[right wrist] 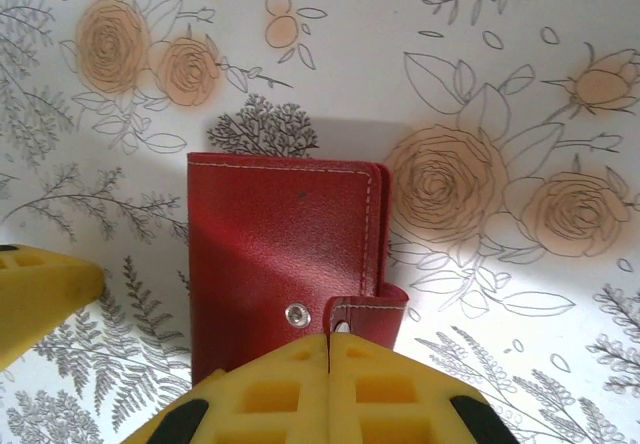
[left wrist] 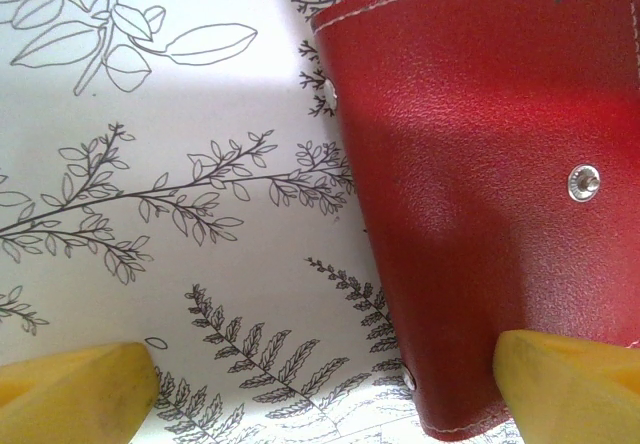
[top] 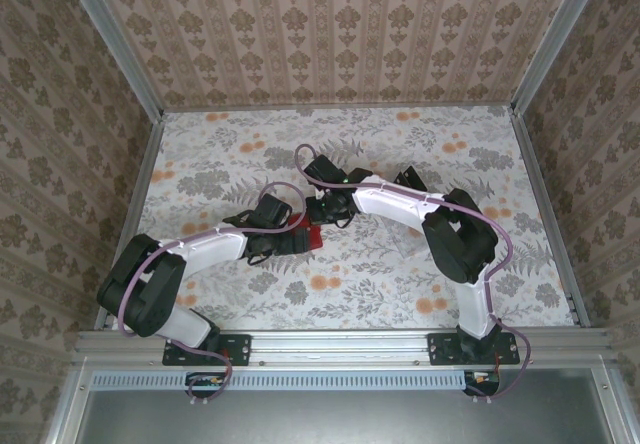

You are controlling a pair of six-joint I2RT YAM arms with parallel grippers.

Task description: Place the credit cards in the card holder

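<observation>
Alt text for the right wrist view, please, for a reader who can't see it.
The red card holder lies folded on a floral table cover, its snap stud showing. The right gripper, yellow fingers pressed together, sits at the holder's lower edge by the strap tab; whether it pinches the tab cannot be told.

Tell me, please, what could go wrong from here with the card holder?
The right gripper is shut at the snap strap; a thin pinch there could slip, or pulling could drag the folded card holder along. The open left gripper has one finger over the holder's edge, perhaps too little to pin it.
</observation>
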